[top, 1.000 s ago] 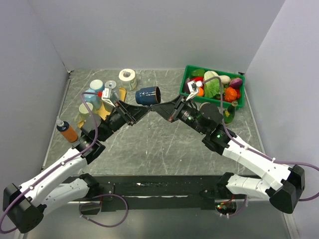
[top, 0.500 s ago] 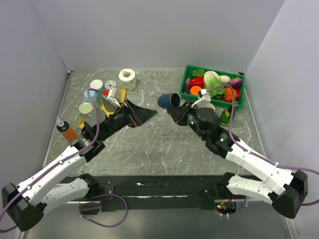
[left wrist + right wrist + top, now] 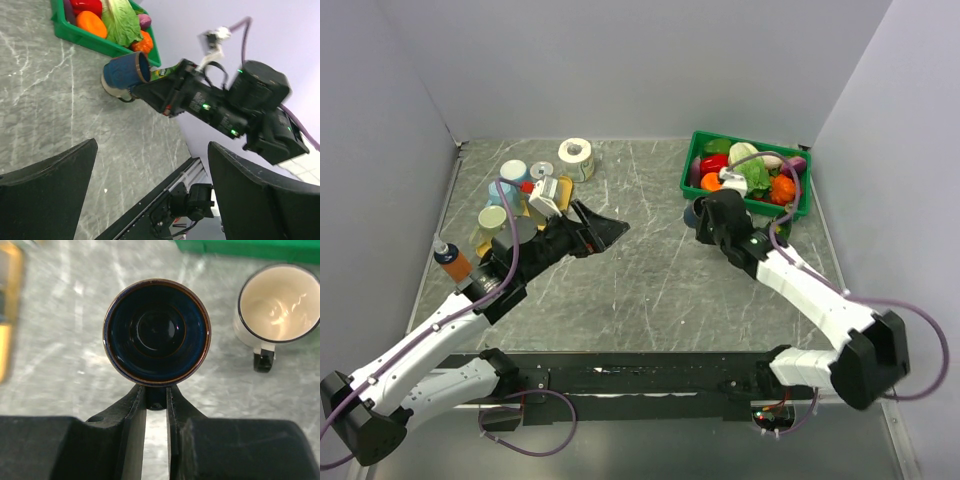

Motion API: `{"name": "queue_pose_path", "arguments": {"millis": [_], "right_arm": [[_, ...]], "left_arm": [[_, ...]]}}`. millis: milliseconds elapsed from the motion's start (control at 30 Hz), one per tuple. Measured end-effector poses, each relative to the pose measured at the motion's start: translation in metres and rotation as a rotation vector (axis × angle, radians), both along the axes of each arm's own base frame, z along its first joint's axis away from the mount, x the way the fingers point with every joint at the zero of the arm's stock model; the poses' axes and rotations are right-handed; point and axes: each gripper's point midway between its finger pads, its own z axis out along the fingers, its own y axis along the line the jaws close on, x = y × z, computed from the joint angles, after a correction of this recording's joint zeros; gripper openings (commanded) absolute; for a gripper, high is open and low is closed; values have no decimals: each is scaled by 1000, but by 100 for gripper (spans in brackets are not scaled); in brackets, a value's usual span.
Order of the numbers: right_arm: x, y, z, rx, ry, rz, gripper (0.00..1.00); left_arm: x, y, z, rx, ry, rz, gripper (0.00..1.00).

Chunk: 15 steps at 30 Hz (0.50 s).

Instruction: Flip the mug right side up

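The dark blue mug (image 3: 157, 332) hangs just above the table with its mouth facing the right wrist camera. My right gripper (image 3: 156, 395) is shut on its handle. In the left wrist view the mug (image 3: 124, 71) is tilted above a white mug (image 3: 112, 92), held by the right gripper (image 3: 140, 90). From the top view the right gripper (image 3: 702, 215) sits just in front of the green bin and hides most of the mug. My left gripper (image 3: 610, 230) is open and holds nothing, left of centre, its fingers (image 3: 50, 185) spread wide.
A green bin (image 3: 750, 138) of vegetables stands at the back right. An upright white mug (image 3: 277, 305) stands beside the blue one. At the left are several cups (image 3: 513, 172), a paper roll (image 3: 576, 152) and an orange bottle (image 3: 453, 263).
The left gripper opened and let go of the mug. The right gripper carried the mug rightwards to the front of the green bin and turned it.
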Motion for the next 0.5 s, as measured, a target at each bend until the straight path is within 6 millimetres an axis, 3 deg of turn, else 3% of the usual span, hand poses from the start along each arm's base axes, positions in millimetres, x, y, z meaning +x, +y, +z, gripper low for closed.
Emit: {"name": "queue_pose_path", "arguments": {"millis": [267, 500], "right_arm": [[9, 5, -55, -128, 181, 29, 0], [14, -2, -77, -213, 238, 18, 0]], "left_arm": [[3, 6, -6, 51, 6, 28, 96], [5, 7, -8, 68, 6, 39, 96]]}}
